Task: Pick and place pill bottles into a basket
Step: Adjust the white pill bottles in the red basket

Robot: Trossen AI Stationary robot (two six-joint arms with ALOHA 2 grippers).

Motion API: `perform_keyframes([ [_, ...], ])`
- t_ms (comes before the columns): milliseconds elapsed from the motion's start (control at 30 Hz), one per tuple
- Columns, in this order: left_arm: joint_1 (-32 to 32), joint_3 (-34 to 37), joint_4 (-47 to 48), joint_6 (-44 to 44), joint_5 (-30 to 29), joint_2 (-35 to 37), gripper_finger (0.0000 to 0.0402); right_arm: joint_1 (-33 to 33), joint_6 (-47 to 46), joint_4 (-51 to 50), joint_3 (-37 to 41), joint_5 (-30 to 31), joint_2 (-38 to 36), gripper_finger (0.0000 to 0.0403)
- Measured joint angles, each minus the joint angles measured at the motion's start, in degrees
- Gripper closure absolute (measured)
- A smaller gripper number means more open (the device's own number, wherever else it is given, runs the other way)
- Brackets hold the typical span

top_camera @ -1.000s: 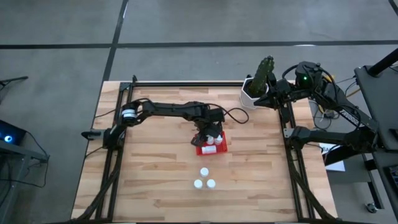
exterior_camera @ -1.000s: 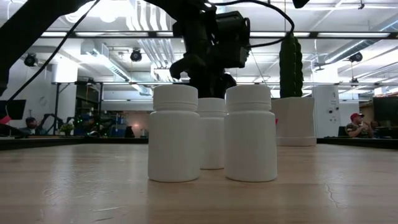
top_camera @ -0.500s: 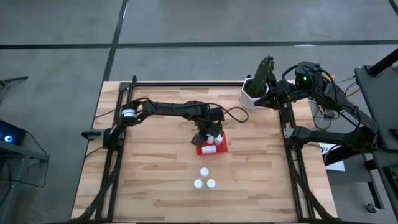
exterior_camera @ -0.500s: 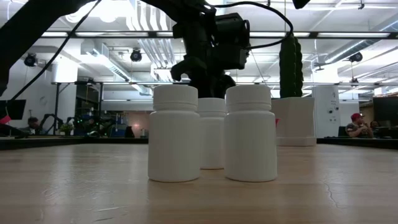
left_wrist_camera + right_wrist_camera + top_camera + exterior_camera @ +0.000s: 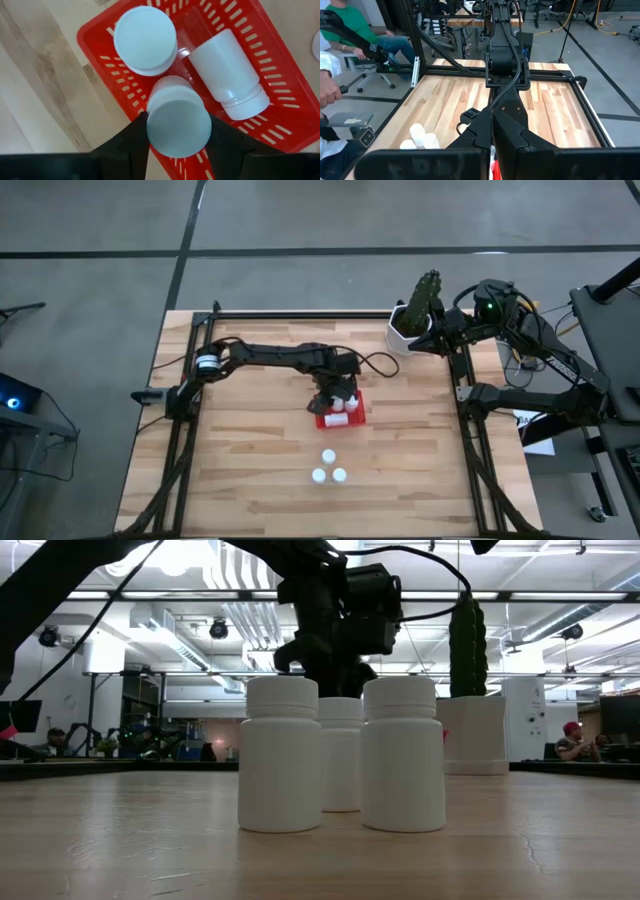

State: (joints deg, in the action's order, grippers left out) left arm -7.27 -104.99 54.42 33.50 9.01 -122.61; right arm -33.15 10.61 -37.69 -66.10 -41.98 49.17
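Your left gripper (image 5: 177, 137) is clamped on a pill bottle (image 5: 179, 120), fingers part-spread around its body, poised directly over the red basket (image 5: 277, 95), where two bottles already sit, one upright (image 5: 145, 40) and one on its side (image 5: 232, 75). Lower it into the bare corner beside them before you let go (a drop from height would likely tip it). The left arm reaches across the table, wrist pointing down; the right gripper (image 5: 492, 150) waits pressed closed at the table's edge. Three bottles (image 5: 328, 468) remain on the wood nearby.
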Motion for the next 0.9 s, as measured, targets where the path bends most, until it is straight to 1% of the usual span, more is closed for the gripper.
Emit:
perform_keyframes([
  [367,0.0,0.3,0.0,-0.2,0.0,-0.1,0.0258,0.0,0.1,-0.1,0.0,0.0,0.0,0.0394],
  [567,0.0,0.3,-0.6,-0.9,0.0,-0.1,0.0221,0.0,0.4,-0.7,0.0,0.1,0.0,0.0394],
  [900,0.1,0.2,-1.0,-1.8,0.0,-0.1,0.0213,0.0,1.0,-1.1,0.0,0.1,0.0,0.0394],
])
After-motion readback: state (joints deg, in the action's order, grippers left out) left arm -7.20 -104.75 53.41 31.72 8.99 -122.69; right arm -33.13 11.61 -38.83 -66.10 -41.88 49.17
